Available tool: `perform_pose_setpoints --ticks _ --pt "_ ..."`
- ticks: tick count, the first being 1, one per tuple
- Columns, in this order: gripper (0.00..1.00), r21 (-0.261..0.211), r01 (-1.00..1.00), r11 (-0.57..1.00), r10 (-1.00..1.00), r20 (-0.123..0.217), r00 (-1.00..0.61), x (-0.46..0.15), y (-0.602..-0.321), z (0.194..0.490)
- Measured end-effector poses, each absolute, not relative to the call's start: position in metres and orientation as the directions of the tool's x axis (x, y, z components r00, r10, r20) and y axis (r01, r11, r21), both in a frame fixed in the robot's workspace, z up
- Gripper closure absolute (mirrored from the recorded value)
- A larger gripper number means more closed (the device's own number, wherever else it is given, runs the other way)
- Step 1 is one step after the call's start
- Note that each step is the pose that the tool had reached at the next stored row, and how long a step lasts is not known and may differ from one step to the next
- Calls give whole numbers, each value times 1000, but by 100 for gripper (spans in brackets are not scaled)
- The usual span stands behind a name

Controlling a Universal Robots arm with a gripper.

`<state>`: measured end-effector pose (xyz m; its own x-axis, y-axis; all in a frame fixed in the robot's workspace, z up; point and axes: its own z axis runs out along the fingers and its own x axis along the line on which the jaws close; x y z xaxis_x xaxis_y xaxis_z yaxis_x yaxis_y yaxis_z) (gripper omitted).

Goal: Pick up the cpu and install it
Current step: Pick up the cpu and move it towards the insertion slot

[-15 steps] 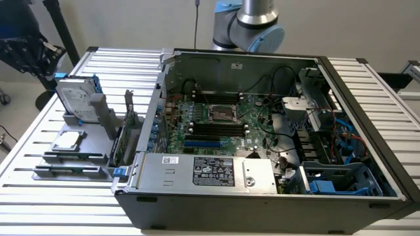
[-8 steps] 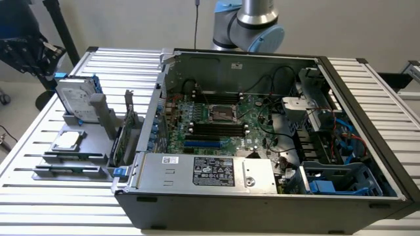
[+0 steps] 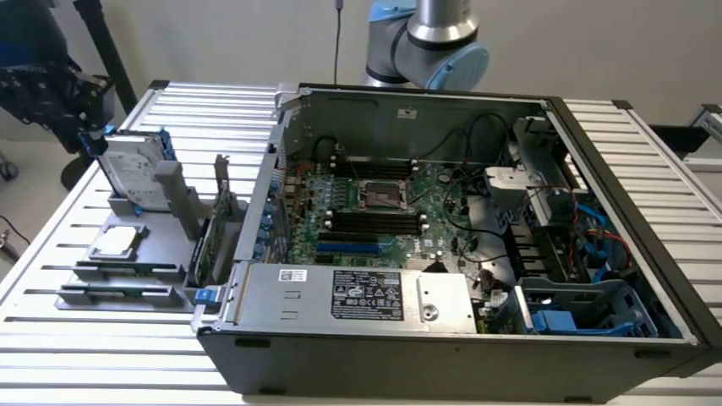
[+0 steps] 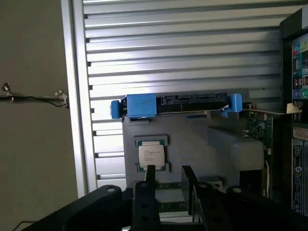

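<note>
Pincer: my pincer (image 4: 168,175) is partly spread. There is a clear gap between the two fingers (image 4: 149,177) and nothing in it, so I hold nothing.
Cpu: the cpu (image 4: 151,155) lies flat with its shiny top up, in a shallow square seat of the grey tray (image 4: 192,139).
Tray: it rests on the slatted tabletop (image 3: 68,355), at the exterior view's left of the open computer case (image 3: 338,364).
Hard drive: the hard drive (image 4: 175,103) with blue rails stands on edge in the same tray, just past the cpu as seen from my fingertips.
Direction: the cpu lies ahead of my fingertips and off-centre to them. One fingertip lines up with its near edge, while the other is over bare tray beside it. I judge the gap is not yet centred on the cpu.
Axis: the cpu is square, so it has no long side to favour. Its edges run square with the tray and with the hard drive's length, and my fingers close along that same line.
Contact: none; my fingertips are well above the cpu.
Socket: the socket (image 3: 380,196) sits mid-board inside the case and looks empty to me. It is well apart from the cpu, with the case wall between them.
Progress: the cpu is not yet picked up.
</note>
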<state>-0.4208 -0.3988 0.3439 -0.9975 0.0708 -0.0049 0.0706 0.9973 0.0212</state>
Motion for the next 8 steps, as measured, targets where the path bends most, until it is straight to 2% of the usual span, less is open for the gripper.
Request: perform_pose_setpoints --ticks 2,5,6,8 --pt "53 21 71 997 71 -2 -997 -421 -399 344" --pt "47 21 71 997 71 1 -997 -421 -399 343" --pt "40 21 71 997 71 1 -997 -421 -399 342" --pt "40 21 71 997 71 2 -997 -421 -399 338"
